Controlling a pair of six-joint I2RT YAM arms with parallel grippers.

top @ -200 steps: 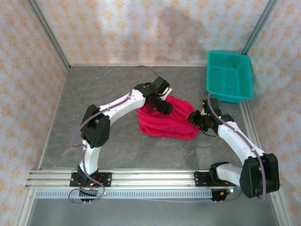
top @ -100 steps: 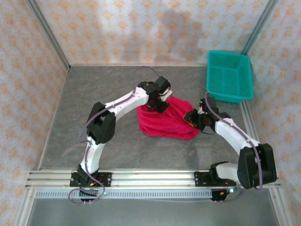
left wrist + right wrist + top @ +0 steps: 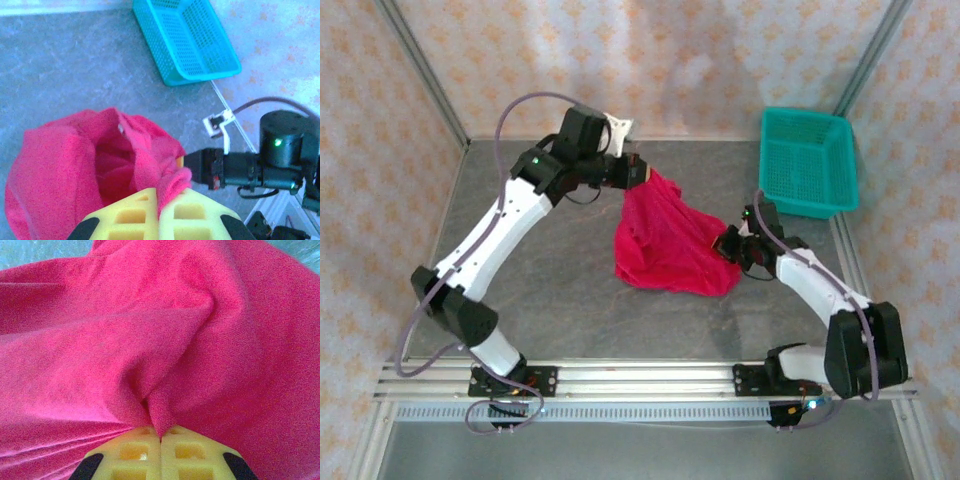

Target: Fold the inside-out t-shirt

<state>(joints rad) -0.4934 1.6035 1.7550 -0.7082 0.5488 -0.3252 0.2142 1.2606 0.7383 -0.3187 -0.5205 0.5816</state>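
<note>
Silver metal rails (image 3: 640, 375) run along the near edge of a grey, stone-look table (image 3: 540, 270) and carry the bases of two white-and-black robot arms. The right arm reaches forward and inward from its base. Low near the table, the right gripper (image 3: 728, 243) is closed tight on the right-hand edge of the crimson-red t-shirt (image 3: 670, 245). The right wrist view shows a fold of red cloth pinched between two yellow fingers (image 3: 130, 457) that meet with no gap. The t-shirt sits near the middle of the table, its lower part bunched on the surface and its upper part drawn up into a peak toward the far left. At that peak the left gripper (image 3: 638, 172), raised above the table, is clamped on the cloth. In the left wrist view a roll of red fabric is squeezed between its yellow fingers, and the shirt hangs below like an open pouch. A small pale speck inside that fold may be a tag, though it is too small to be sure. Farther back, at the far right corner, a teal plastic mesh basket (image 3: 808, 160) stands on the table, apart from the cloth. Pale walls (image 3: 620, 60) with an orange floral pattern enclose the back and sides.
</note>
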